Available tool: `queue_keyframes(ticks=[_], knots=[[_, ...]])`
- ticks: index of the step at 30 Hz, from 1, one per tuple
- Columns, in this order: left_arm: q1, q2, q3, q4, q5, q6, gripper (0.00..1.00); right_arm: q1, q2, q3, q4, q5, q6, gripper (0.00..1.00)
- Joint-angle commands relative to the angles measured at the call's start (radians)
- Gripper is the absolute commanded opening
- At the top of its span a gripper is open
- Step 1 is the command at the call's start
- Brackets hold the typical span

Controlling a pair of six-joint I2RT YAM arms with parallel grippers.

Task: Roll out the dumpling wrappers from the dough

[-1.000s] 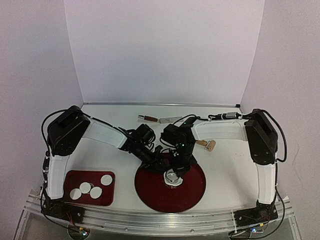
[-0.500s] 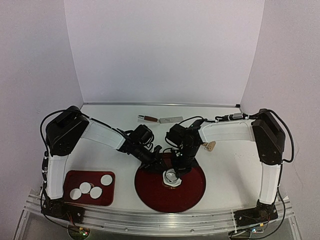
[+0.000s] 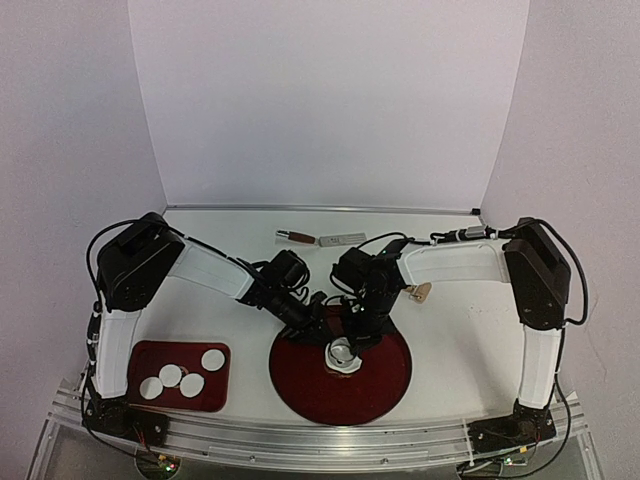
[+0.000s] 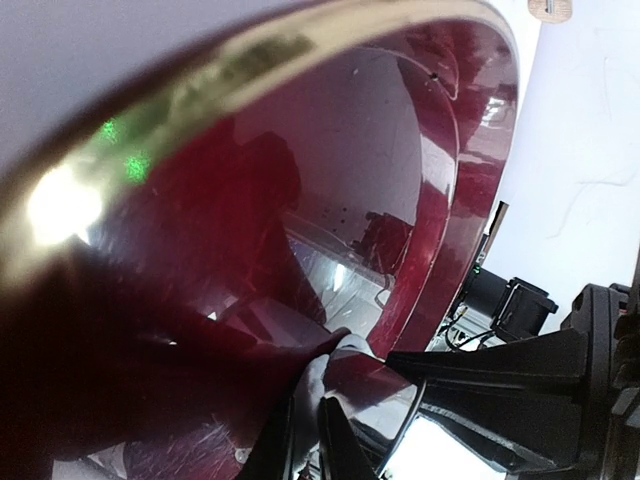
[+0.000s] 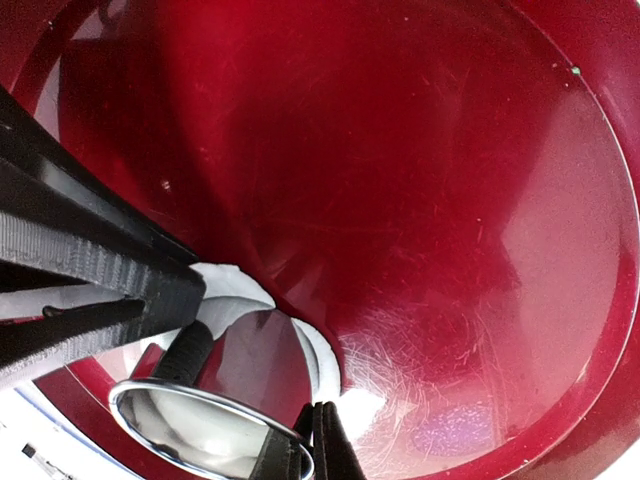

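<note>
A ragged white dough piece lies on the round red plate, ringed by a small metal ring. My right gripper is shut on the ring's rim, its fingertips pressed together at the wall. White dough pokes out around the ring. My left gripper reaches in from the left, with a strip of dough pinched between its narrow jaws. Several round dumpling wrappers lie on the red tray.
A wooden-handled tool lies right of the plate, behind my right forearm. A brown-handled tool and a flat metal piece rest near the back wall. Both wrists crowd the plate's far rim.
My right arm has drawn back and to the right while its gripper stays on the ring. The left jaws have narrowed onto the dough edge.
</note>
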Motion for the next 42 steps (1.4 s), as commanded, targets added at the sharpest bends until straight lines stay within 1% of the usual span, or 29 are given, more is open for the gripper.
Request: queue_keyframes(ticks=[1, 2, 5, 9, 13, 16, 19, 23, 30, 36, 42], knots=[[-0.02, 0.029, 0.021, -0.001, 0.069, -0.006, 0.03, -0.003, 0.038, 0.014, 0.033, 0.024, 0.003, 0.0], [-0.02, 0.026, 0.021, -0.006, 0.065, -0.003, 0.0, -0.004, 0.041, 0.016, 0.032, 0.03, 0.004, 0.0], [-0.02, 0.011, 0.032, -0.043, 0.031, 0.011, 0.0, -0.003, 0.057, 0.025, 0.013, 0.05, 0.005, 0.0], [-0.019, -0.027, 0.044, -0.079, -0.022, 0.035, 0.0, 0.004, 0.11, 0.085, -0.108, 0.115, -0.003, 0.0], [-0.014, -0.069, 0.045, -0.145, -0.109, 0.048, 0.0, 0.013, 0.148, 0.129, -0.209, 0.18, 0.001, 0.0], [-0.007, -0.098, 0.041, -0.208, -0.177, 0.048, 0.0, 0.014, 0.146, 0.134, -0.24, 0.208, 0.02, 0.0], [0.0, -0.114, 0.028, -0.229, -0.205, 0.039, 0.0, 0.014, 0.141, 0.145, -0.258, 0.226, 0.031, 0.0], [0.006, -0.135, 0.01, -0.223, -0.217, 0.034, 0.0, 0.015, 0.135, 0.171, -0.284, 0.247, 0.045, 0.0], [0.006, -0.157, 0.0, -0.19, -0.199, 0.045, 0.0, 0.013, 0.129, 0.226, -0.301, 0.272, 0.084, 0.0], [0.004, -0.158, -0.019, -0.167, -0.166, 0.041, 0.0, 0.001, 0.177, 0.305, -0.297, 0.241, 0.115, 0.0], [-0.003, -0.179, -0.086, -0.132, -0.149, 0.002, 0.0, -0.028, 0.205, 0.373, -0.261, 0.188, 0.196, 0.0]])
